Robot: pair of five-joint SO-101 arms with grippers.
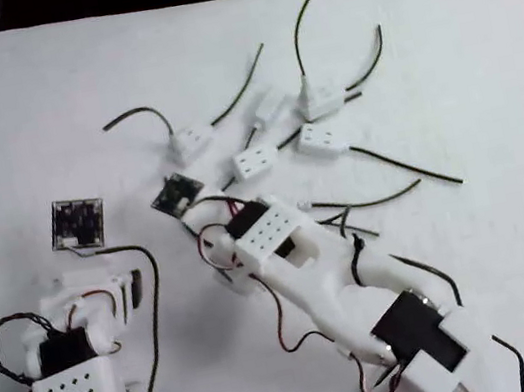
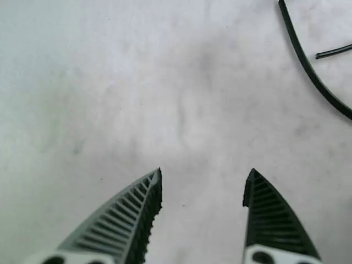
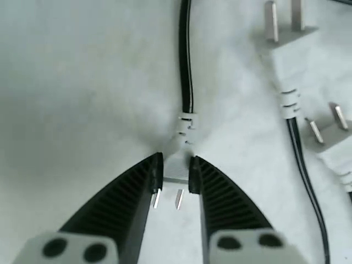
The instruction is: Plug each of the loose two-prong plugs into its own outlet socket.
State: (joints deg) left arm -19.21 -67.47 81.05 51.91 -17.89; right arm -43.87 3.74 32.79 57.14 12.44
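Observation:
My right gripper (image 3: pixel 175 176) is shut on a small white two-prong plug (image 3: pixel 178 168); its prongs point toward the camera and its black cord (image 3: pixel 187 66) runs away over the table. Two more white plugs (image 3: pixel 289 41) (image 3: pixel 333 137) lie close beside it, prongs showing. In the high view the right arm (image 1: pixel 280 238) reaches to the table's middle, just short of a cluster of white plugs and holed socket blocks (image 1: pixel 256 161) (image 1: pixel 319 137) with black cords. My left gripper (image 2: pixel 203 181) hangs open over bare table, with nothing between its fingers.
The left arm (image 1: pixel 66 378) sits at the near left. A black cable (image 1: pixel 151 287) trails beside it. Loose black cords (image 1: pixel 404 166) fan out to the right of the cluster. Open white tabletop (image 1: pixel 15 118) lies at the far left.

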